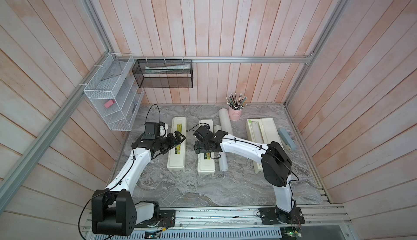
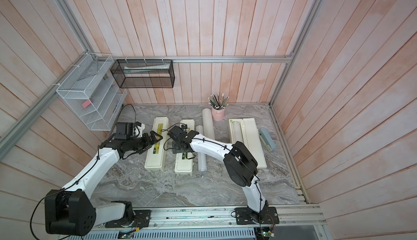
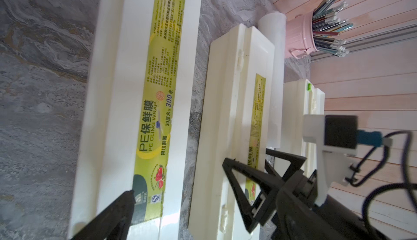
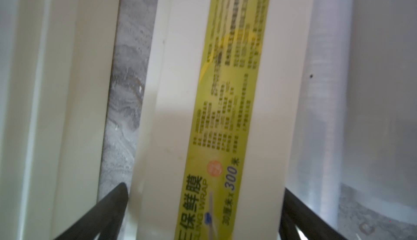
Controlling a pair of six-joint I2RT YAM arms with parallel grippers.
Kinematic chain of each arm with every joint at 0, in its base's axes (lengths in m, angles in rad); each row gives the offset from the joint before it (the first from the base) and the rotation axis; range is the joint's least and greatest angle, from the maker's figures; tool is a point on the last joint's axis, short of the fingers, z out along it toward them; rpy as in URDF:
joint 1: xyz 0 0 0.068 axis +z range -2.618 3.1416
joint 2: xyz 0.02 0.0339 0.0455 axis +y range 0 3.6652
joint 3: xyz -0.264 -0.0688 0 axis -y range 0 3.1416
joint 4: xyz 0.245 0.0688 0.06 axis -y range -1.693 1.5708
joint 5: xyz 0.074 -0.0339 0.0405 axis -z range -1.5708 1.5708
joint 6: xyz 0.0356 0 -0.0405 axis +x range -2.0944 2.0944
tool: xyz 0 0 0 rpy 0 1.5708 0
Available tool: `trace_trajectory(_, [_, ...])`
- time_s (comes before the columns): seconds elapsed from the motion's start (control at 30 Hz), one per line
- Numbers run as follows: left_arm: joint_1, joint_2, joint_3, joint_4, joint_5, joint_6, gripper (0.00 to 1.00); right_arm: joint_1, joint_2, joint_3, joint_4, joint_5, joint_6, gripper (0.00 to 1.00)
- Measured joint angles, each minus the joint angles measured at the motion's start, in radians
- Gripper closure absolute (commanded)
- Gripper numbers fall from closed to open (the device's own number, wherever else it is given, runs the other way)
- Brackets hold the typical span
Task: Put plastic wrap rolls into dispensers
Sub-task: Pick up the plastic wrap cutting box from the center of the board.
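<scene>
Three cream dispensers lie side by side. The left dispenser (image 1: pixel 176 157) and middle dispenser (image 1: pixel 205 166) are closed, with yellow-green labels up. The right dispenser (image 1: pixel 269 128) lies open with a translucent roll (image 1: pixel 255 129) in its trough. A thick white roll (image 1: pixel 225 120) and a thinner glossy roll (image 1: pixel 221 161) lie on the table just right of the middle dispenser. My left gripper (image 1: pixel 178 138) hovers open over the left dispenser, both fingers (image 3: pixel 112 214) showing. My right gripper (image 4: pixel 203 211) is open and straddles the middle dispenser (image 4: pixel 225 92), one finger on each long side.
A pink cup of pencils (image 1: pixel 235 113) stands behind the thick roll. A grey-blue stapler-like object (image 1: pixel 287 139) lies at the right edge beside the open dispenser. A white wire rack (image 1: pixel 112 96) and a black mesh basket (image 1: pixel 162 74) hang on the walls at the back left.
</scene>
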Motion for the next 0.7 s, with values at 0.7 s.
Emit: trace_trajectory(0.7, [-0.051, -0.239, -0.182, 0.098, 0.043, -0.034, 0.00, 0.029, 0.040, -0.001, -0.117, -0.010, 0.084, 0.23])
